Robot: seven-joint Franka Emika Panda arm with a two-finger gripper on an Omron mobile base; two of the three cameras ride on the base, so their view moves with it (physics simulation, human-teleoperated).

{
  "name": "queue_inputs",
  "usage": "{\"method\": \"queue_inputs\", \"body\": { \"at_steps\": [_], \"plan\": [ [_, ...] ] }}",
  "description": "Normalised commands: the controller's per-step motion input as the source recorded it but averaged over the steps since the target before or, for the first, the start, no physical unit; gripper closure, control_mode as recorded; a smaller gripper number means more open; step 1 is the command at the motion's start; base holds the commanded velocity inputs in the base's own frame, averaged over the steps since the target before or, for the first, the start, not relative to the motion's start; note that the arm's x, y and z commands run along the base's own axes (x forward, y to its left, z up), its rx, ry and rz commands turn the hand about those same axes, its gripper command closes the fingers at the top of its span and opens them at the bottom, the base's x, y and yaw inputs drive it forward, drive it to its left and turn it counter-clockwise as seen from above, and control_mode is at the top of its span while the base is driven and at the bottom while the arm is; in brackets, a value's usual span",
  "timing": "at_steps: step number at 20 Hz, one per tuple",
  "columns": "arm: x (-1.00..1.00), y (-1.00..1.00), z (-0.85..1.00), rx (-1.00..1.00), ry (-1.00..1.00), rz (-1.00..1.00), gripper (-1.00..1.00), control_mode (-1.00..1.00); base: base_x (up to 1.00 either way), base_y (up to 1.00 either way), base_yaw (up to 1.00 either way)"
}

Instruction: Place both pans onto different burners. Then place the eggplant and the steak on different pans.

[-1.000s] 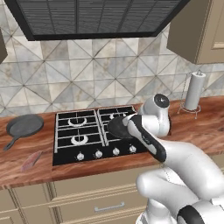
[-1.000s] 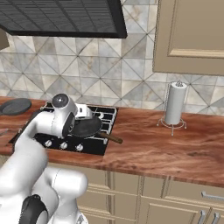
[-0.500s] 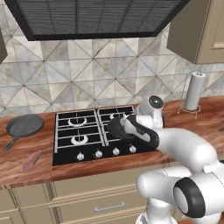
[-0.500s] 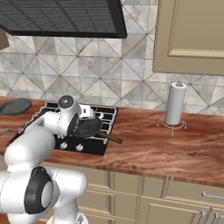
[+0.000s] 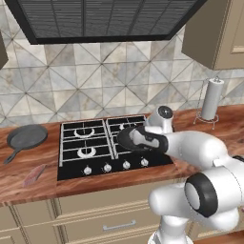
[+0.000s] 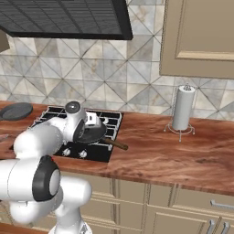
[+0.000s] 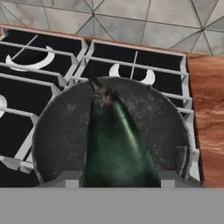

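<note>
Gripper [image 7: 118,177]: clamped on the eggplant [image 7: 116,144], just above the dark pan [image 7: 57,131].
Dark pan: on the cooktop's [image 5: 71,159] front right burner.
Grey pan [image 5: 26,137]: counter, at 9 o'clock from the cooktop.
Steak [image 5: 34,175]: counter, 8 o'clock.

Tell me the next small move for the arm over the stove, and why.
Probably lower a little and let go. In the hand view the eggplant sits between the fingers, directly over the dark pan, which already rests on the front right burner grate. How far it hangs above the pan cannot be told. The steak still lies on the counter, left of the cooktop.
</note>
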Motion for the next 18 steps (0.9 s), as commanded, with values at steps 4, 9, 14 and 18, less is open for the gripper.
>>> {"method": "queue_inputs", "body": {
  "at_steps": [4,9,14,18],
  "plan": [
    [0.17,0.0,-0.29,0.0,0.06,0.0,1.0,-1.0,0.0,0.0,0.0],
    [0.25,0.01,-0.26,0.0,0.07,0.0,1.0,-1.0,0.0,0.0,0.0],
    [0.35,0.04,-0.25,0.0,0.07,0.0,1.0,-1.0,0.0,0.0,0.0],
    [0.34,0.02,-0.27,0.0,0.09,-0.01,1.0,-1.0,0.0,0.0,0.0]
  ]
}}
